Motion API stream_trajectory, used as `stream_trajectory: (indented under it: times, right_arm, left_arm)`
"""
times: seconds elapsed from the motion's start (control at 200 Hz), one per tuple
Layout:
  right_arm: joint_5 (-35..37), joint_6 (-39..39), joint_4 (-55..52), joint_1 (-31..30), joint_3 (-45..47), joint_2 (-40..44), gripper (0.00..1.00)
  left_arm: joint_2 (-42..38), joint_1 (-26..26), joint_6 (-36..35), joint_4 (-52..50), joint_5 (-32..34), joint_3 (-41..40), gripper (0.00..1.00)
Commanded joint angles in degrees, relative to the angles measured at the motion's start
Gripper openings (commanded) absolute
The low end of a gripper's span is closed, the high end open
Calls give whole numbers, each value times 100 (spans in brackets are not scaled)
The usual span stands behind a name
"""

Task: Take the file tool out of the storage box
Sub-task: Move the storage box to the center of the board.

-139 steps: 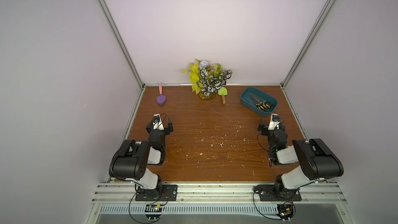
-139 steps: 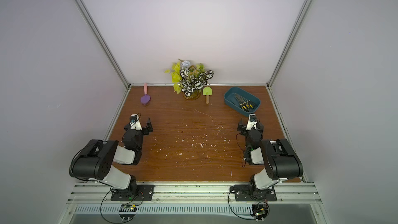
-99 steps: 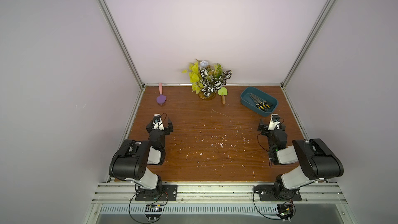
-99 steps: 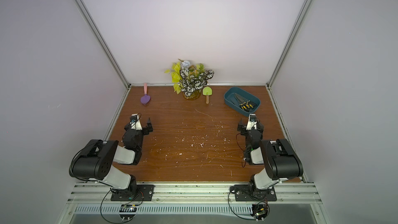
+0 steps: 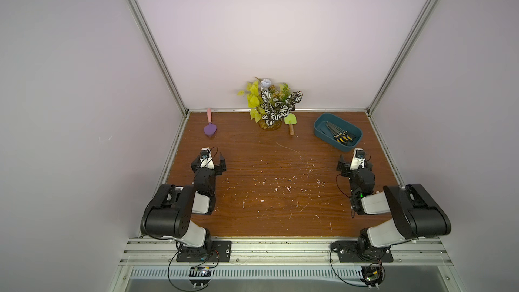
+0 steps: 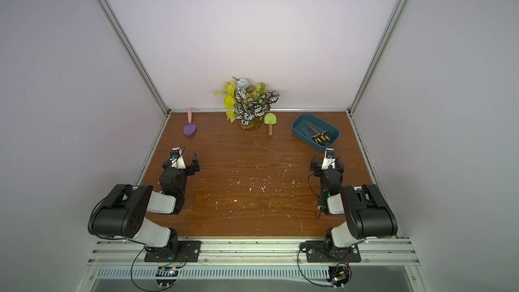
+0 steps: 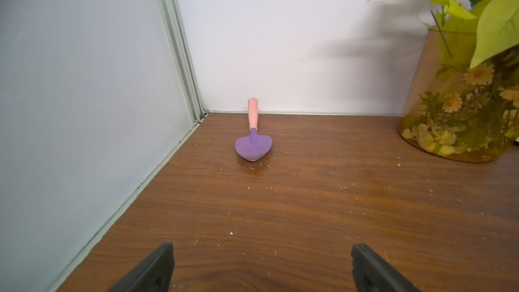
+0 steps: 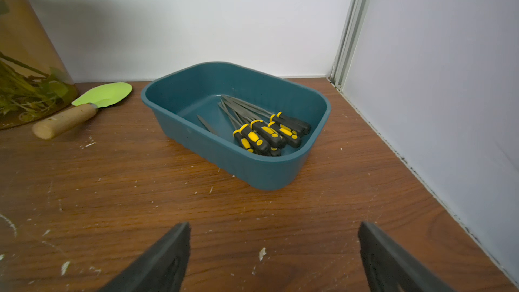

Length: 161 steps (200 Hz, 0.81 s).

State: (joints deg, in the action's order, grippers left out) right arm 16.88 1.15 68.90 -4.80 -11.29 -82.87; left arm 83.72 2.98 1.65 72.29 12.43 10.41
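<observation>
The file tool [image 8: 254, 137] is lying among several in the storage box [image 8: 244, 168], far right. Your left gripper [image 7: 262, 248] is waiting, jaws apart, empty. Your right gripper [image 8: 274, 227], equally wide and empty, is facing the box. Aim for one topmost handle, clearing the near wall.

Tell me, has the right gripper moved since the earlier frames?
No. In both top views the right gripper sits where it was, just short of the near corner of the teal storage box, jaws open.

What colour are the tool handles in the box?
The handles are black with yellow, clearest in the right wrist view.
</observation>
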Motion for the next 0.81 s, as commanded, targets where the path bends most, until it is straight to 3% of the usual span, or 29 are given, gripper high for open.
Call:
stream_trajectory:
  times: [0.0,0.05,0.185,0.405,0.565,0.801]
  right_arm:
    - [693,486,-2211,33,-1023,903,96]
    - [668,651,-3397,80,-1724,893,97]
    - [-71,1067,-5948,234,-3610,114,97]
    - [-1070,1859,-8402,978,-5866,-1060,95]
    - [-1537,1930,-9154,1419,-6701,-1794,92]
    - [-1908,1808,-9517,1690,-7057,-2488,75]
  left_arm:
    - [-818,475,-298,-863,801,334,100]
    - [-1134,672,-123,-1334,906,540,100]
    - [-1676,761,509,-2208,-172,976,100]
    - [-2263,1073,769,-3820,-81,1401,100]
    - [-2363,1135,950,-4257,-216,1409,100]
    - [-2257,1222,900,-4493,-319,1556,100]
